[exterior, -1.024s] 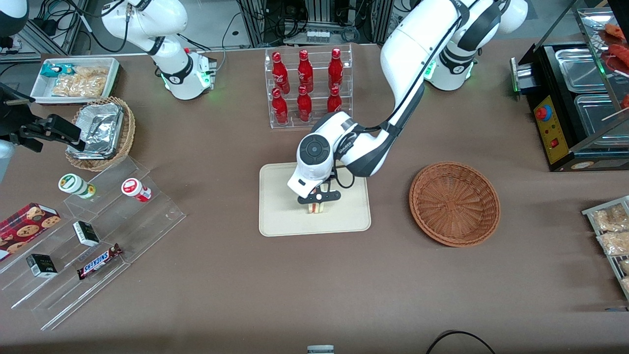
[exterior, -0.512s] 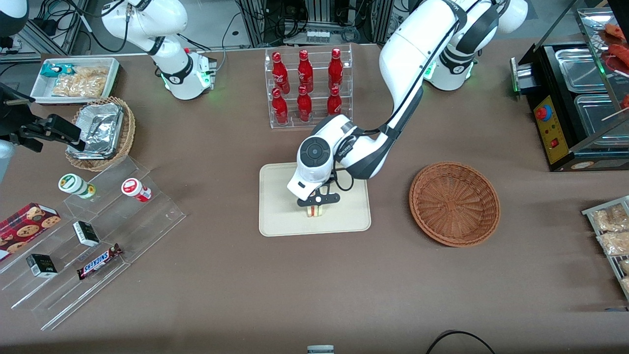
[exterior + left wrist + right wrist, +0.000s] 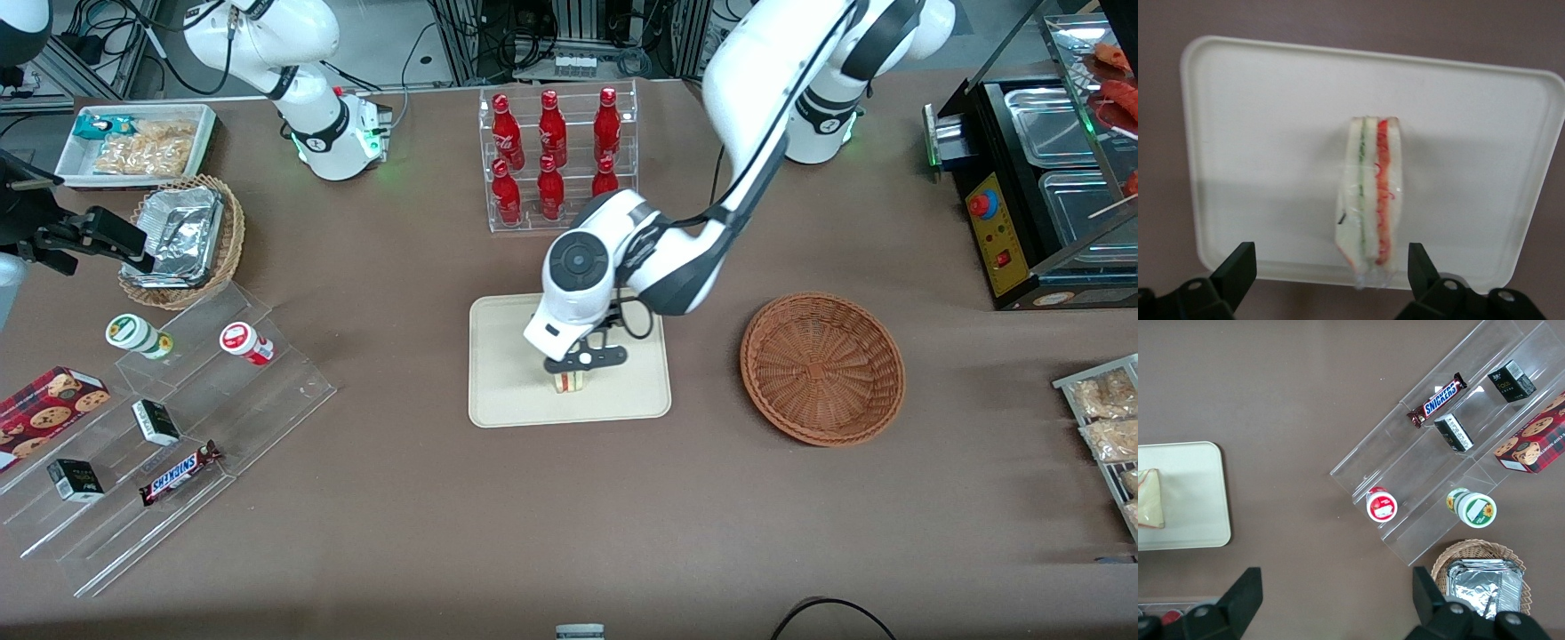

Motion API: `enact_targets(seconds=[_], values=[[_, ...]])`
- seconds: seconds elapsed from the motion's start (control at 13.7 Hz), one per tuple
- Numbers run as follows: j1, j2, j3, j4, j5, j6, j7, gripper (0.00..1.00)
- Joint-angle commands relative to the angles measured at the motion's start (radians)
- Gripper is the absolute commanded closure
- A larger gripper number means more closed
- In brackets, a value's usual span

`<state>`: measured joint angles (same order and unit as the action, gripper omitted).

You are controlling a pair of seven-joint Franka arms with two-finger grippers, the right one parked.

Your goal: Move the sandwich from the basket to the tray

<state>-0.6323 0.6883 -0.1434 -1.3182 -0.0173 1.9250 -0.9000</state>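
Since the sandwich (image 3: 1370,200) is already sitting on the tray (image 3: 1258,133), what matters now is how it lines up with the claw (image 3: 580,359). It's directly underneath, though off centre between the two fingers (image 3: 1237,268), nearer the right-hand one in the wrist view, and nothing is touching it: the claw is spread wide, with clear gaps of bare tray on both sides of the bread. The wedge stands on edge, cut face up, red and green stripes showing, and its long axis runs crosswise to the line between the fingertips, so the fingers face the flat bread sides. From the front the claw hangs just above the sandwich (image 3: 570,381), which is at about the middle of the tray (image 3: 498,400), while the basket (image 3: 822,367) is well off toward the working arm's end of the surface, with nothing in it that I can see. I'd say the placing is basically done, and a straight lift away looks safe, since there's no contact to drag the wedge over.
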Motion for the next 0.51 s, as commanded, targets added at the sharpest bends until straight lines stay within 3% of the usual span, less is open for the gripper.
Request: enact_targets(seconds=[0.0,0.29,0.44], values=[[0.031,-0.069,0.027,-0.021,0.019,-0.085,0.070,0.00],[0.057,-0.130,0.152,-0.047,0.005,-0.211,0.085,0.00],[0.106,-0.189,0.154,-0.117,0.010,-0.216,0.137,0.00]])
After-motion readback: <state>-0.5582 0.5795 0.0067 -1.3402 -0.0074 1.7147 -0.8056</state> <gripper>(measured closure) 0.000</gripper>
